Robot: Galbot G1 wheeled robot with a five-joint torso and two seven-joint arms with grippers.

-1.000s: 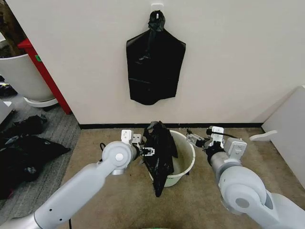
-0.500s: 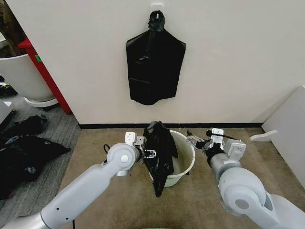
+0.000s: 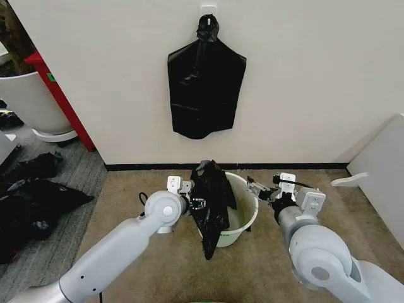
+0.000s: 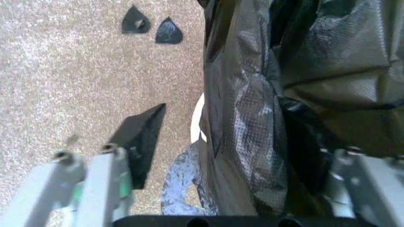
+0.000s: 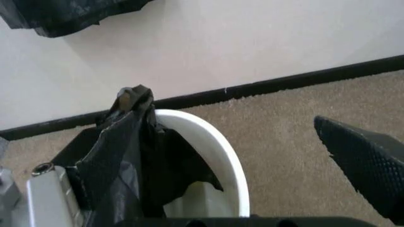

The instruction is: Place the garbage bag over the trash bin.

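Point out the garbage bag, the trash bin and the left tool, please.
garbage bag (image 3: 211,202): head view, wrinkled middle of the draped black plastic.
trash bin (image 3: 243,222): head view, bare cream-white side wall below the rim.
left tool (image 3: 197,203): head view, fingertips at the bag's left edge.

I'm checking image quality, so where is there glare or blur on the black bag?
Left wrist view: the garbage bag shows pale sheen on its wrinkles, with the left tool blurred at the frame edge. Head view: the bag looks evenly lit and sharp.
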